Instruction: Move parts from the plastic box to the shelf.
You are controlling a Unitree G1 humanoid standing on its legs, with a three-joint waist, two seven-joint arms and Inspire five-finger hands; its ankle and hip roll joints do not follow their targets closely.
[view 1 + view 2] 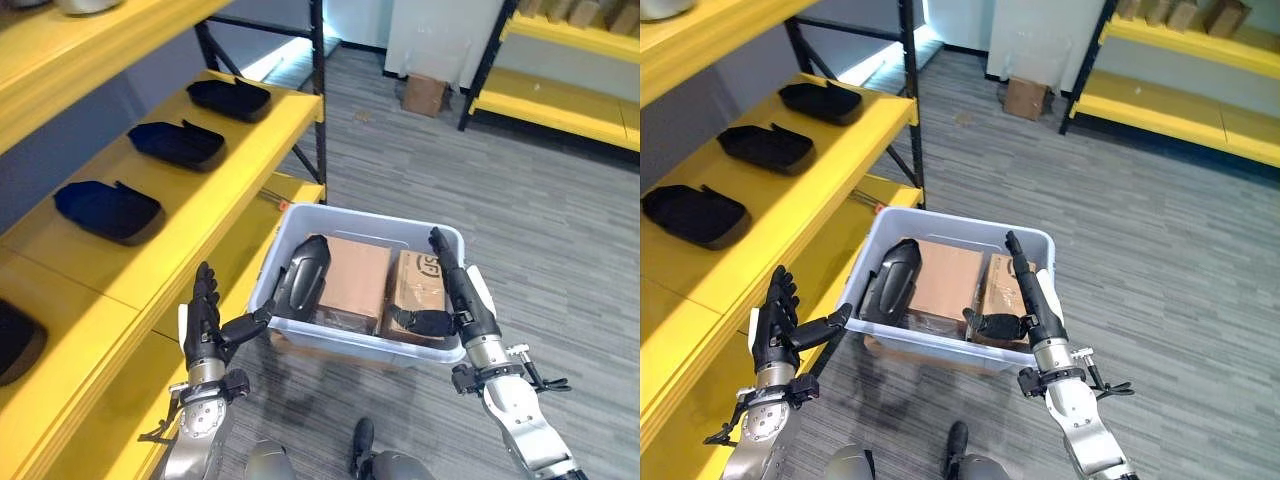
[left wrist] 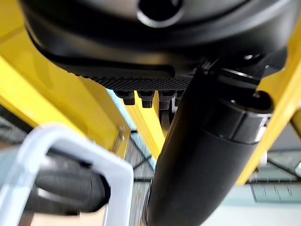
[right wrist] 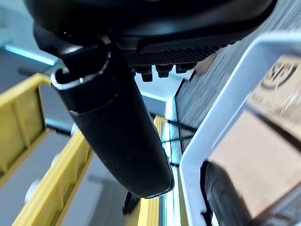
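From the head we look steeply down through two eyes set slightly apart, both taking in the plastic box (image 1: 360,290) on the floor, the yellow shelf (image 1: 215,180) on our left and both hands. Our wrist cameras sit very close along each hand: the left hand (image 2: 197,160) and the right hand (image 3: 117,136) each loom before the box rim (image 2: 70,146) and yellow shelf beams, shared with the head views.

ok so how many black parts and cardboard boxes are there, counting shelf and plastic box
black parts on the shelf: 4
black parts in the plastic box: 1
cardboard boxes in the plastic box: 2
cardboard boxes on the floor: 1
total: 8
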